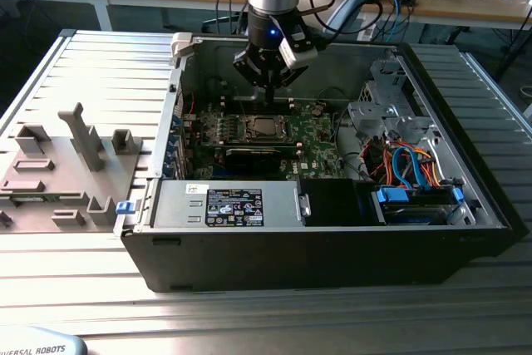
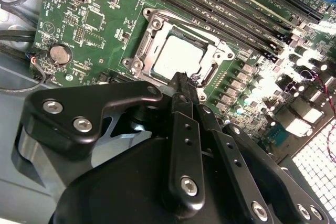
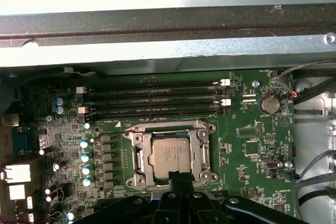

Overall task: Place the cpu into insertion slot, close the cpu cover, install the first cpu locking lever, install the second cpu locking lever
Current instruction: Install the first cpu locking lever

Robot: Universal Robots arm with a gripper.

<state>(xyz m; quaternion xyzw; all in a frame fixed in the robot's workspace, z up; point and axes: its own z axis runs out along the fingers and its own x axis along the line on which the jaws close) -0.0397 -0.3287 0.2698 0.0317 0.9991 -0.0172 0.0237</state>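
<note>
The cpu [image 3: 169,154] lies flat in the insertion slot [image 3: 210,128] on the green board, its silver top showing through the cut-out of the cpu cover [image 3: 139,157]. The cover lies flat around the chip. In the second wrist view the cpu [image 2: 178,56] sits just beyond my gripper [image 2: 182,80]. The black fingers [image 2: 179,109] are pressed together, shut on nothing I can see. Their tip hangs at the socket's edge, and touching or not I cannot tell. In the exterior view my gripper [image 1: 271,89] hangs inside the open case, above the cpu [image 1: 264,128].
Long memory slots [image 3: 152,100] run beside the socket, with a coin battery [image 3: 269,104] and capacitors [image 3: 84,157] nearby. The case wall [image 1: 179,81], a drive cage [image 1: 386,110] and bundled cables [image 1: 411,164] surround the board. Grey fixtures [image 1: 83,143] stand outside the case at the exterior view's left.
</note>
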